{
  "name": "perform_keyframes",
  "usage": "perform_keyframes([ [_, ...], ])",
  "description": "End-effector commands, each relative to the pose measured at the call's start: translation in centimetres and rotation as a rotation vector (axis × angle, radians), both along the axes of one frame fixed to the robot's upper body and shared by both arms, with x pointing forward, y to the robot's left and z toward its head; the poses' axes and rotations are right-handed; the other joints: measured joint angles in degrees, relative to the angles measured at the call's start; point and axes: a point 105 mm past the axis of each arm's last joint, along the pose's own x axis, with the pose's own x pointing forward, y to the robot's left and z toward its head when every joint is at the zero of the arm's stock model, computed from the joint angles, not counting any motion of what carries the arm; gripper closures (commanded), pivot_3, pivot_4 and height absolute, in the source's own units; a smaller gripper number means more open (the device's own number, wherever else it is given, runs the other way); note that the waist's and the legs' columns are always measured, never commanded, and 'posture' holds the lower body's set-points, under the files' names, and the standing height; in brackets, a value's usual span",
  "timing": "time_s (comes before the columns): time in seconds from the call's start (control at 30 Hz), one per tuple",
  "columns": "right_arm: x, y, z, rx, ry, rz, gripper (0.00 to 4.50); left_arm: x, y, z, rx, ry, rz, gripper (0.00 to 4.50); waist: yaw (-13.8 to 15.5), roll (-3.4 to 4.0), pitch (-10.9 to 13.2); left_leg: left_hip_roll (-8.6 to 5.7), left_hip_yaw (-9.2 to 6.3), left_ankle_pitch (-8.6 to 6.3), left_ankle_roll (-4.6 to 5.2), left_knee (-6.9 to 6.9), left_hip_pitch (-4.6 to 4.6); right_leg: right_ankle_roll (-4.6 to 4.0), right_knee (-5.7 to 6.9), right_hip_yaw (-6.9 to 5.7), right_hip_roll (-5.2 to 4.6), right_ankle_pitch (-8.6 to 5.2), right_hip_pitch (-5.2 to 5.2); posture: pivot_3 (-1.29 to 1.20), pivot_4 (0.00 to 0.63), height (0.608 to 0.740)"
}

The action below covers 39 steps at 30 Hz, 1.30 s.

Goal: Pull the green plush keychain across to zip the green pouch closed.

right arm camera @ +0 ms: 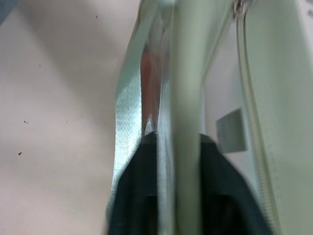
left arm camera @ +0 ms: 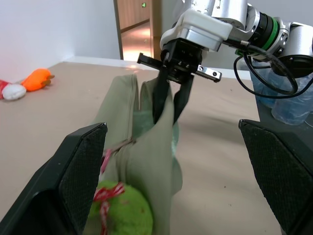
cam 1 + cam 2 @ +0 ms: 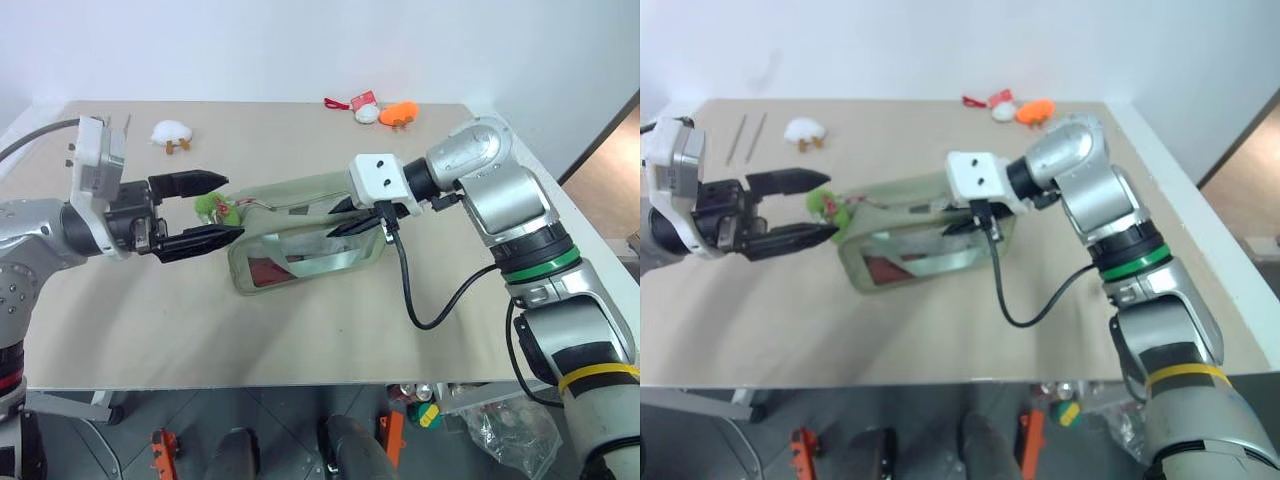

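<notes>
**Right gripper pinches the pouch's edge while the left spreads wide around the keychain**

One green pouch (image 3: 300, 240) lies on the beige table (image 3: 300, 330), near the middle, its clear window facing the robot with something red showing behind it. One green plush keychain (image 3: 215, 208) sits at the pouch's left end, tied on with a bit of red and white cord; in the left wrist view it shows low down, just beside the pouch's fabric wall.

Two grippers are at work, one at each end of the pouch. The left gripper (image 3: 205, 210) points level toward the right with its two black fingers (image 2: 80, 171) spread far apart, one above the keychain and one below it; neither finger can be seen touching the plush. The right gripper (image 3: 352, 215) comes down at a slant onto the pouch's right end, and its two fingers are pressed together on a fold of the green fabric at the upper edge, which the right wrist view shows squeezed between them.

Toward the far edge of the table lie three small plush toys, well apart from the pouch: one white plush with orange feet (image 3: 171, 133) on the left, and one orange plush (image 3: 400, 113) just beside a white and red plush (image 3: 362, 105) on the right
</notes>
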Motion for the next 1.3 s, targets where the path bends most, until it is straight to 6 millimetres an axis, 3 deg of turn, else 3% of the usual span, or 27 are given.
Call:
perform_keyframes([
  [0.03, 0.1, 0.0, -0.2, -0.006, -0.012, 0.005, 4.48, -0.6, 0.5, 1.6, -0.013, -0.080, 0.023, 0.00, -0.01, -0.01, -0.01, 0.00, 0.00, 0.00, 0.00, 0.00, 0.02, 0.00, 0.00, -0.01, 0.00, 0.00, 0.02, 0.00, 0.150, 0.740],
  [0.13, 0.3, 0.0, -0.4, -0.001, -0.008, -0.006, 4.48, -0.7, 0.5, 1.5, -0.012, -0.079, 0.031, 0.00, -0.03, -0.01, -0.01, 0.01, -0.01, 0.00, 0.00, 0.00, 0.04, 0.00, 0.00, -0.01, 0.01, 0.00, 0.03, 0.00, 0.150, 0.740],
  [0.33, 2.8, -0.1, 0.8, 0.053, -0.062, -0.207, 4.48, -0.7, 0.4, 1.5, -0.025, -0.078, 0.032, 0.00, -0.06, -0.02, -0.01, 0.00, -0.03, 0.11, -0.17, 0.00, 0.11, -0.03, 0.03, -0.03, 0.00, 0.04, 0.07, 0.00, 0.150, 0.740],
  [0.8, -2.4, -1.9, 1.9, -0.075, -0.037, -0.215, 4.48, -0.4, -0.3, 0.8, -0.071, -0.050, 0.009, 0.00, 1.45, 0.01, 0.01, -0.03, -0.10, 0.18, -0.33, -0.11, -0.02, 0.00, 0.01, -0.10, -0.04, -0.09, -0.02, 0.00, 0.150, 0.740],
  [1.1, -3.5, 0.3, 3.5, 0.010, -0.011, -0.224, 4.48, 0.2, -0.9, 0.8, -0.078, -0.044, -0.017, 0.00, 1.40, 0.01, 0.01, -0.02, -0.12, 0.18, -0.33, -0.10, -0.01, -0.02, 0.02, -0.12, -0.02, -0.08, -0.02, 0.00, 0.150, 0.740],
  [1.3, -4.2, 1.2, 2.9, 0.022, 0.027, -0.227, 4.48, 0.2, -1.1, 0.9, -0.083, -0.041, -0.024, 0.00, 1.42, 0.01, 0.01, -0.02, -0.16, 0.18, -0.32, -0.12, -0.03, -0.03, 0.02, -0.16, -0.03, -0.11, -0.02, 0.00, 0.150, 0.740],
])
